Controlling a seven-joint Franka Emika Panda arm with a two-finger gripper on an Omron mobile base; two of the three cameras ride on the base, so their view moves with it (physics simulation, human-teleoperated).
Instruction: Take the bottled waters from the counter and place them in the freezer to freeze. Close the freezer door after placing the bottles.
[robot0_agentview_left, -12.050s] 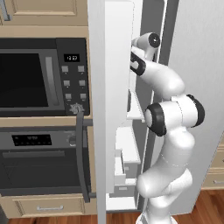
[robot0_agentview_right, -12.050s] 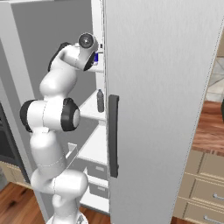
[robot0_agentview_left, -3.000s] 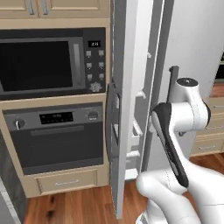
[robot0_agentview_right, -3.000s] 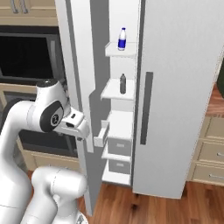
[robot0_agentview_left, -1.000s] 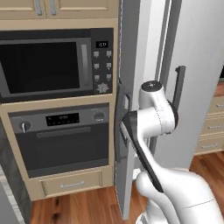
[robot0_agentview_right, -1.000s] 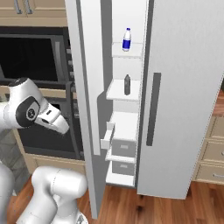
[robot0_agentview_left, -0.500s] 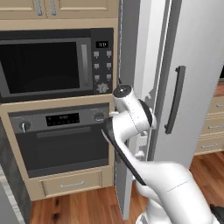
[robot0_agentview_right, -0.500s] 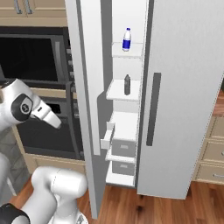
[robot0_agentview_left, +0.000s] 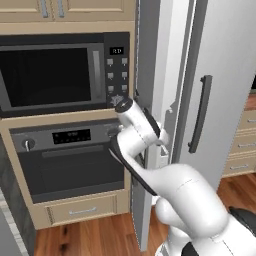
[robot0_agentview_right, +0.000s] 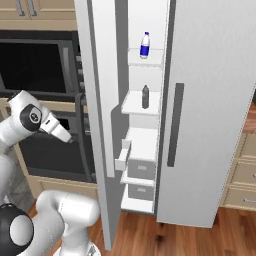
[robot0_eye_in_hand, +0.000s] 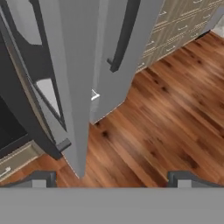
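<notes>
The freezer (robot0_agentview_right: 144, 150) stands open, its white shelves and drawers showing. The whitish bottled water with blue cap and label (robot0_agentview_right: 145, 45) stands upright on the top shelf. The slimmer greyish one (robot0_agentview_right: 145, 97) stands upright on the shelf below. The freezer door (robot0_agentview_right: 100, 100) is swung out towards me; it is edge-on (robot0_agentview_left: 146, 75) in the left base view. My gripper (robot0_agentview_right: 64, 136) is out in front of the door's free edge, open and empty. In the hand view the gripper (robot0_eye_in_hand: 111, 177) looks down past the freezer door (robot0_eye_in_hand: 74, 92) at the floor.
A black microwave (robot0_agentview_left: 55, 75) and wall oven (robot0_agentview_left: 70, 160) fill the wall left of the freezer door. The plain fridge door (robot0_agentview_right: 210, 100) is shut. The counter's beige drawers (robot0_agentview_right: 244, 172) are at the far right. Wood floor (robot0_eye_in_hand: 166, 113) lies below.
My arm has swung left, but is still in front of the freezer door's edge. The door and both bottles have stayed put.
</notes>
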